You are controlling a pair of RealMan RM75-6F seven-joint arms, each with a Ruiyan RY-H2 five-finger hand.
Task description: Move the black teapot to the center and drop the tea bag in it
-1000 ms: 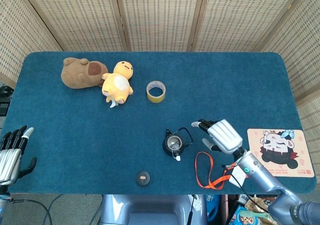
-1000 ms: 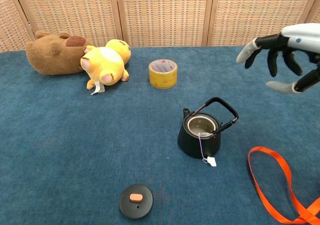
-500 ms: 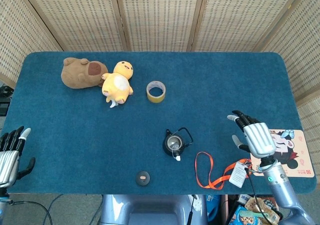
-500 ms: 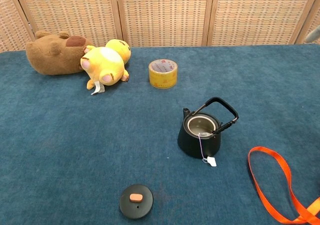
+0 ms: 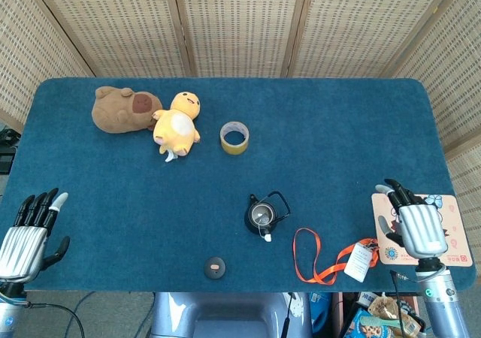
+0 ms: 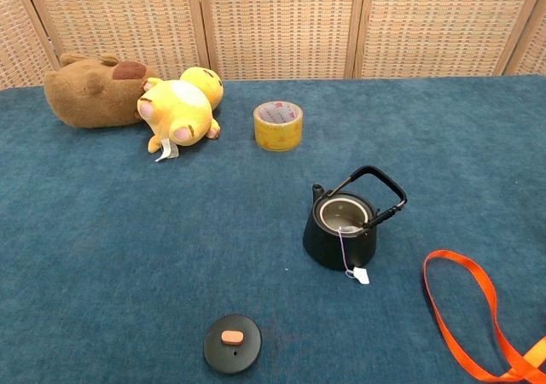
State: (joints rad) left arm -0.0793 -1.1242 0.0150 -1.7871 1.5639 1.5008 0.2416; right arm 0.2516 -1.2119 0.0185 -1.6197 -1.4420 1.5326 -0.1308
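Now, status: your job looks close to finished.
Teapot: the black teapot point(image 6: 342, 228) stands upright near the table's center, lid off, handle tipped toward 2 o'clock.
Tea bag: its string point(image 6: 343, 249) hangs over the rim and the tag point(image 6: 361, 275) lies on the cloth at 5 o'clock; the bag itself sits inside, by my reading.
Left hand: your left hand point(image 5: 28, 235) holds nothing, fingers apart, at 8 o'clock.
Right hand: your right hand point(image 5: 415, 223) is empty too, fingers spread, at 4 o'clock over the cartoon mat point(image 5: 453, 251).
Advice: keep both hands low and wide; don't snag the orange lanyard point(image 6: 475, 316).
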